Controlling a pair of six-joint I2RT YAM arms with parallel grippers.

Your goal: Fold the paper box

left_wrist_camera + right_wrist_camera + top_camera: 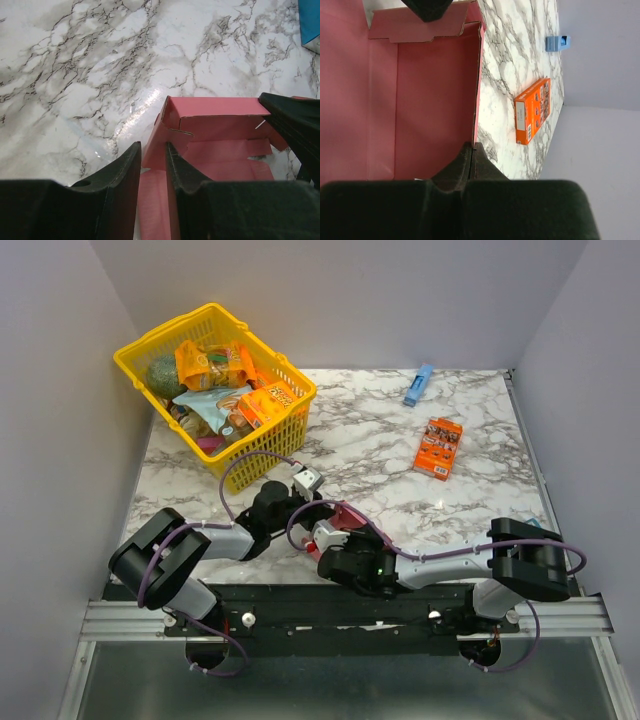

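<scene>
The paper box [346,515] is pink thin card, partly raised, lying at the near middle of the marble table. In the left wrist view the paper box [220,120] shows an upright back wall and a side flap. That flap stands in the gap between the fingers of my left gripper [152,150], which is open and narrow. My right gripper [474,146] is shut on the top edge of a side wall of the paper box [435,90]. Both grippers meet at the box, left gripper [300,508] and right gripper [325,536].
A yellow basket [270,435] full of snack packets stands at the back left. An orange printed box [438,447] lies right of centre, and a slim blue box [418,385] lies near the back edge. Grey walls close in the table.
</scene>
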